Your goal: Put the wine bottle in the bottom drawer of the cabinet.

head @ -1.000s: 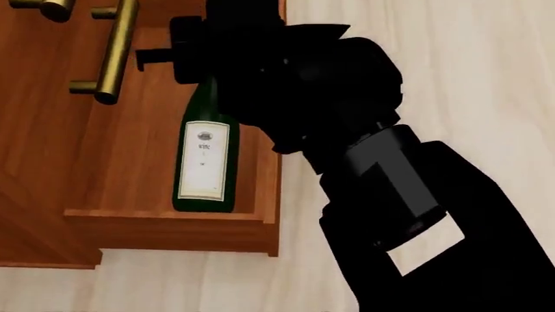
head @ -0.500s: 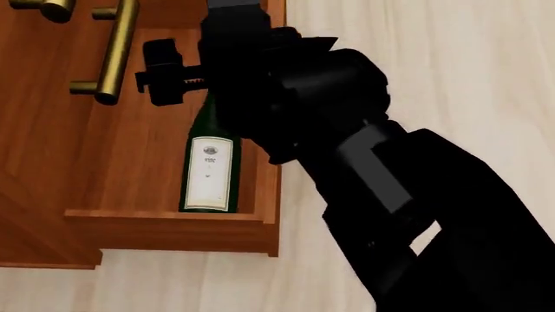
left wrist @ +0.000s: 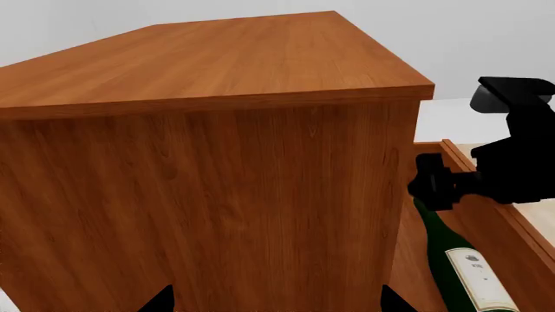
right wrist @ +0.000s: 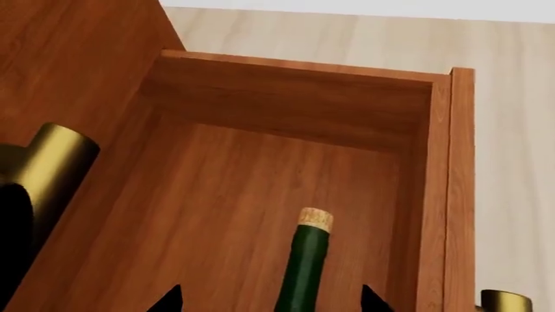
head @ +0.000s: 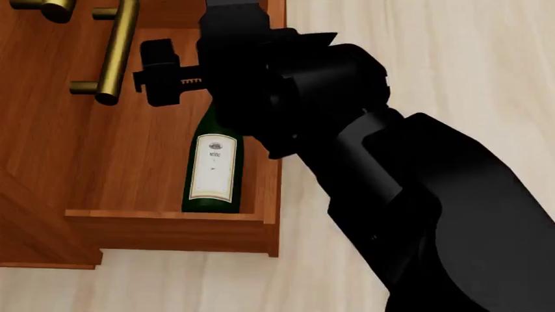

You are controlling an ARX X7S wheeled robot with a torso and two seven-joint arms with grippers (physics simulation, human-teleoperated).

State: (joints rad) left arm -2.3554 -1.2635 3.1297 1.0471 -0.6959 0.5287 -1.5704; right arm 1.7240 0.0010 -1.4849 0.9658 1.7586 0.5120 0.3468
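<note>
Head view — wine bottle (head: pixel 213 170) lying inside bottom drawer (head: pixel 165 229), right pincer (head: pixel 186 81) spread wide, empty — left unseen.

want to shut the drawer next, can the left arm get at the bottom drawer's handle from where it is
Probably not directly. The left wrist view faces the cabinet side panel, with the bottom drawer beyond its corner, where the right gripper hovers over the wine bottle.

wine bottle (head: pixel 212 174) neck behind right arm (head: pixel 364 162)

Right arm (head: pixel 381 175) outstretched, jaws apart
</note>
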